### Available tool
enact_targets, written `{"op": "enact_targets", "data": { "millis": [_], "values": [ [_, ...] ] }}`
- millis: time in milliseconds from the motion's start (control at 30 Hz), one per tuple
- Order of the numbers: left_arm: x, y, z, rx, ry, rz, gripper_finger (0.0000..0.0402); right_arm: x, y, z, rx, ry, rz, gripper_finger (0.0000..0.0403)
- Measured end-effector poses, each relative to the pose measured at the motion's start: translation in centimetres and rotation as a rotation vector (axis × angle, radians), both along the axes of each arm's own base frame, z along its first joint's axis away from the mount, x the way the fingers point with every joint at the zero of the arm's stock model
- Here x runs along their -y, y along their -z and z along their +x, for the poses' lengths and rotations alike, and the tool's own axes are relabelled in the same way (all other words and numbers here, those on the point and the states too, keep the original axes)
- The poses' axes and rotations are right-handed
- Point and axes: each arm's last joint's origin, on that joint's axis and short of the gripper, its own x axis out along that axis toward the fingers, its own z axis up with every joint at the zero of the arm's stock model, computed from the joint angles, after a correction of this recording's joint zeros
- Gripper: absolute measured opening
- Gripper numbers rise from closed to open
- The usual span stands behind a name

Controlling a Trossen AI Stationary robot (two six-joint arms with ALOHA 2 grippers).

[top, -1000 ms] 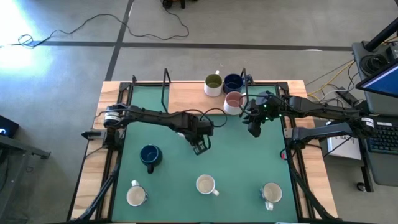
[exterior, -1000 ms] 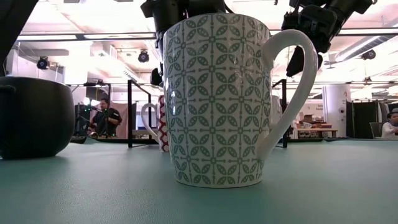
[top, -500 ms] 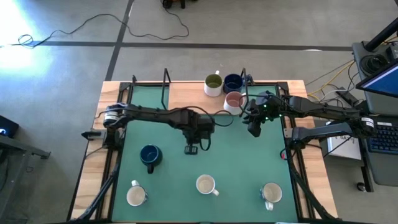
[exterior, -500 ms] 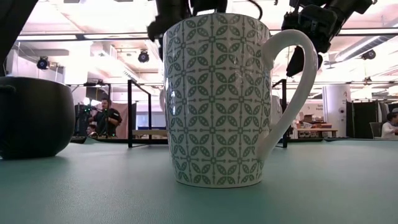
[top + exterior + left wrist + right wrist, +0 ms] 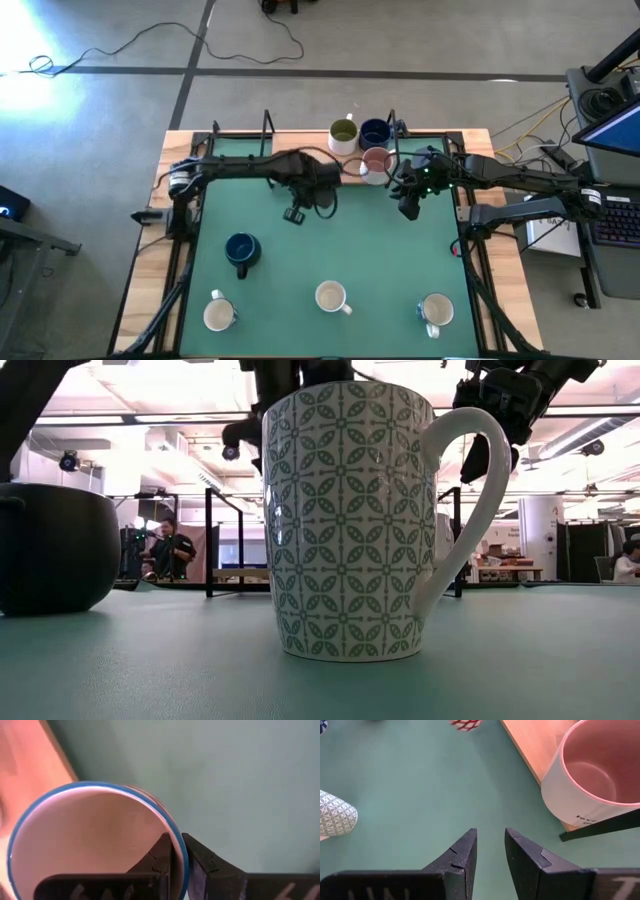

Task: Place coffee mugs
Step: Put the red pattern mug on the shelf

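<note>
The left gripper [image 5: 176, 851] is clamped on the rim of a white ceramic mug with a blue lip and red-patterned outside [image 5: 90, 845], one finger inside the wall and one outside. The mug hangs upright, mouth up; its handle is not visible. From above, this gripper [image 5: 295, 213] sits over the green mat [image 5: 380, 260] left of the table's middle, towards the far edge. The mug looks lifted off the mat, though the low view cannot confirm it.

The move ahead probably turns on the bare wooden board [image 5: 300, 150] along the far edge. It lies just beyond the gripper. The left arm is the nearer one and already has the load.

On that board stand an olive-green-lined white mug [image 5: 343, 133] and a dark blue mug [image 5: 374, 131]. A pink-lined white mug [image 5: 377, 161] is at the board's near edge. The free wood is to their left, between them and a black upright rail [image 5: 268, 130], which narrows the approach.

The right gripper [image 5: 408, 205] waits empty, fingers slightly apart, just beside the pink-lined mug, so a set-down there would be crowded.

Another dark blue mug [image 5: 241, 248] and three pale mugs [image 5: 330, 297] near the front edge are well apart from the carry path.
</note>
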Motion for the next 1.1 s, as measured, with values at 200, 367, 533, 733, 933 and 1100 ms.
{"op": "enact_targets", "data": {
  "millis": [200,367,533,733,933,1100],
  "values": [
    [-4.4,-0.1,-1.2,-0.033,0.003,0.014,0.0009,0.0,0.0,0.0,0.0,0.0,0.0,0.0089],
    [-8.6,-0.1,-2.5,-0.02,0.008,-0.022,0.0009,0.0,0.0,0.0,0.0,0.0,0.0,0.0089],
    [-12.4,-0.1,-4.1,0.023,-0.047,-0.072,0.0009,0.0,0.0,0.0,0.0,0.0,0.0,0.0089],
    [-15.0,-0.1,-5.5,0.03,-0.139,-0.073,0.0009,0.0,0.0,0.0,0.0,0.0,0.0,0.0089],
    [-16.5,-0.2,-6.0,0.073,-0.252,-0.059,0.0009,0.0,0.0,0.0,0.0,0.0,0.0,0.0089],
    [-17.4,-0.2,-6.7,0.071,-0.266,-0.056,0.0009,0.0,0.0,0.0,0.0,0.0,0.0,0.0089]
  ]
}}
